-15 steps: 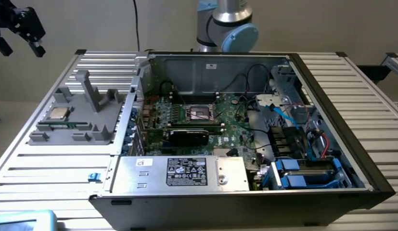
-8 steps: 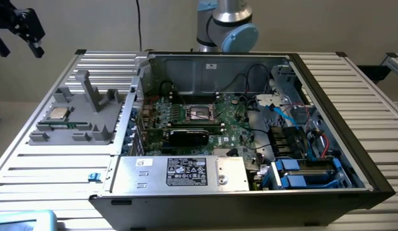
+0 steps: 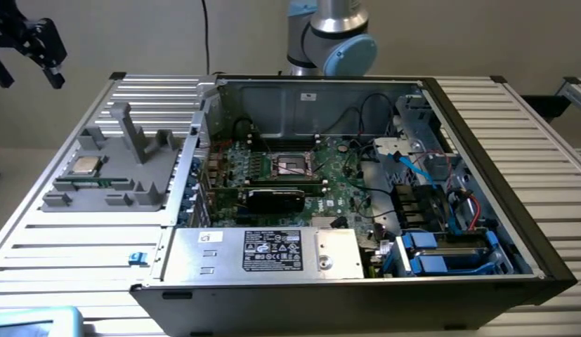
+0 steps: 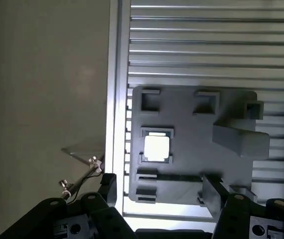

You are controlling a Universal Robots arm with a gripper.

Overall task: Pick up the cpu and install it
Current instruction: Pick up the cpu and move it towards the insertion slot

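Note:
The cpu [image 3: 85, 166], a small silver square chip, lies flat in a pocket of the grey fixture [image 3: 131, 175] on the slatted table, at the exterior view's left of the open computer case. In the wrist view the cpu [image 4: 157, 148] shines bright in the grey fixture [image 4: 196, 149]. My gripper [image 3: 28, 76] hangs high above the table, well apart from the fixture toward the exterior view's left. It is open and holds nothing, and its black fingers [image 4: 108, 189] stand wide apart in the wrist view. The motherboard's socket [image 3: 293, 166] sits in the middle of the case.
The open computer case [image 3: 478, 175] holds a motherboard, a black card [image 3: 276, 199], cables and blue drive bays [image 3: 431, 253]. A green memory stick [image 3: 88, 184] lies in the fixture near the cpu. Grey posts [image 3: 131, 133] stand up from the fixture. The arm's base [image 3: 328, 35] stands behind the case.

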